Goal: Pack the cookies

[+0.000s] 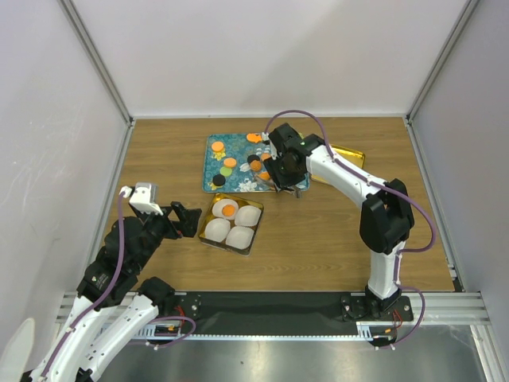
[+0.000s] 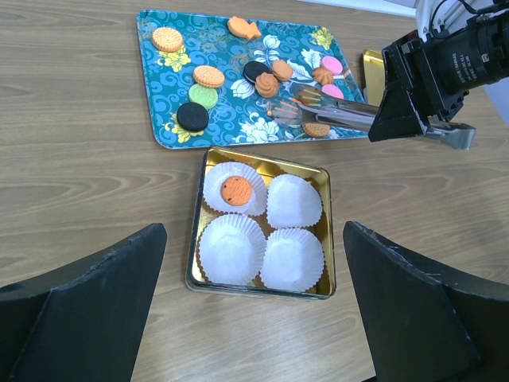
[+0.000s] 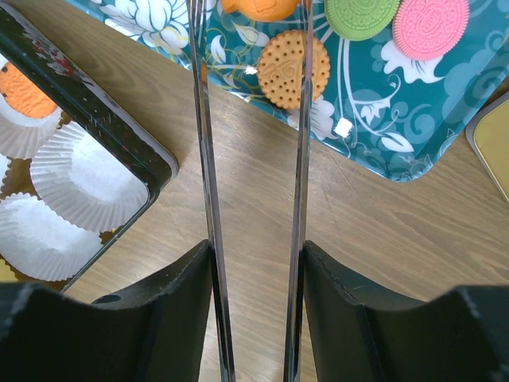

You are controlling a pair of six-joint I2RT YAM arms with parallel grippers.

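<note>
Your right gripper (image 2: 413, 119) clamps tongs (image 2: 334, 114), tips apart over tray (image 1: 213, 171) cookies (image 2: 208, 76); left gripper (image 1: 184, 220) gapes idle beside tin (image 2: 262, 163); 1 cup (image 2: 235, 189) filled.

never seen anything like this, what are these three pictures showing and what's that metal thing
Two robot arms stand at the near edge of a wooden table. One picture looks down from above; the other two come from cameras on each wrist. The right gripper is shut on metal tongs, reaching over a teal tray of small round cookies. Nearer sits a gold tin with four white paper cups; one cup already holds an orange cookie. The left gripper is open, holding nothing, beside the tin.
</note>
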